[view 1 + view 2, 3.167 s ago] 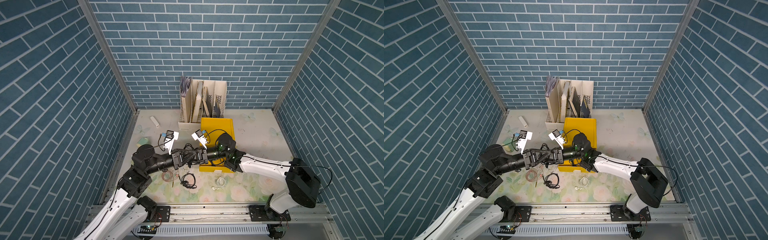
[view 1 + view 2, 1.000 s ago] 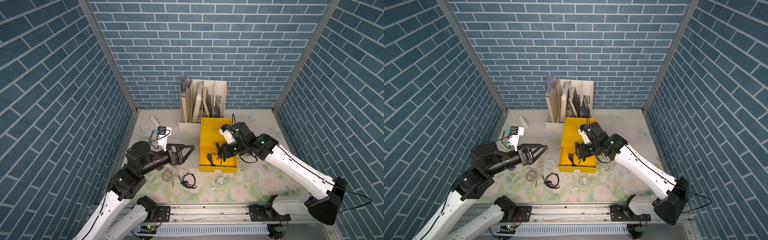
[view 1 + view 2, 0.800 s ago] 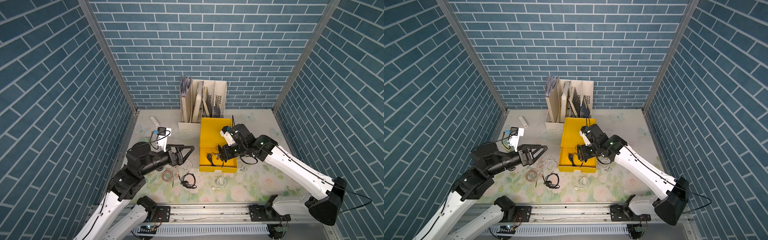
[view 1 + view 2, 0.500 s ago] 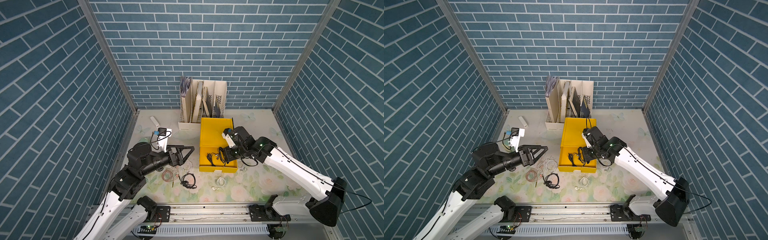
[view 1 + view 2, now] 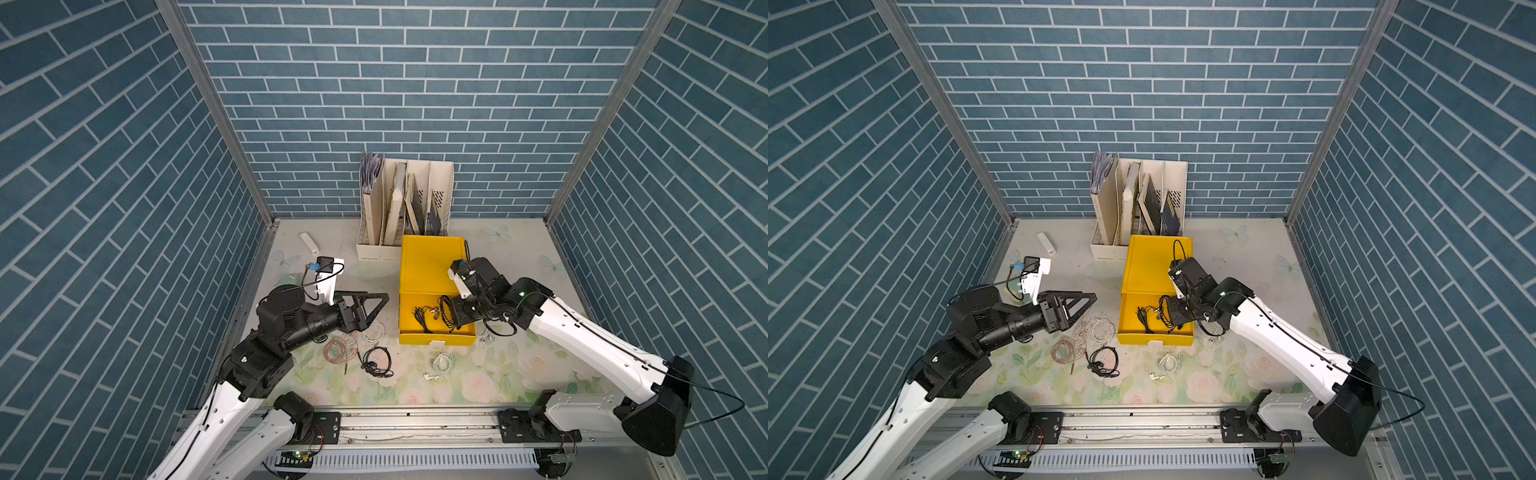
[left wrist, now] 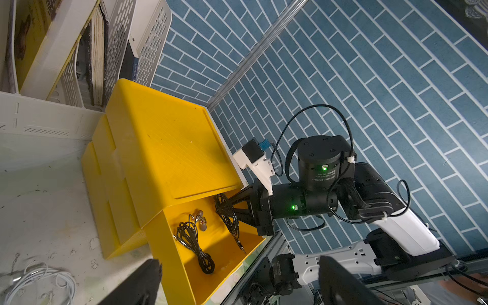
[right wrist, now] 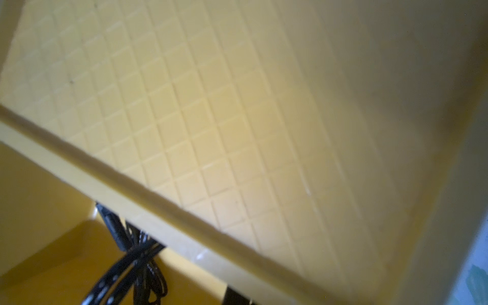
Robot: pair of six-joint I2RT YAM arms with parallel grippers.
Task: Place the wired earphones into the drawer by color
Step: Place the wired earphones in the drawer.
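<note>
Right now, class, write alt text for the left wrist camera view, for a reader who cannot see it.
The right tool holds a coil of black earphones hanging into an open yellow drawer, where another black pair lies. White earphones lie on the table nearby.

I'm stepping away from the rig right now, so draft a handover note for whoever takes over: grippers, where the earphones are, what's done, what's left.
Left gripper: open, empty, hovering above the table.
Right gripper: shut on black earphones, which hang into the open yellow drawer.
Done: another black pair lies in that drawer.
Left: release the held earphones. Then sort by color what lies on the table: black coil, pinkish coil and two white coils.
</note>
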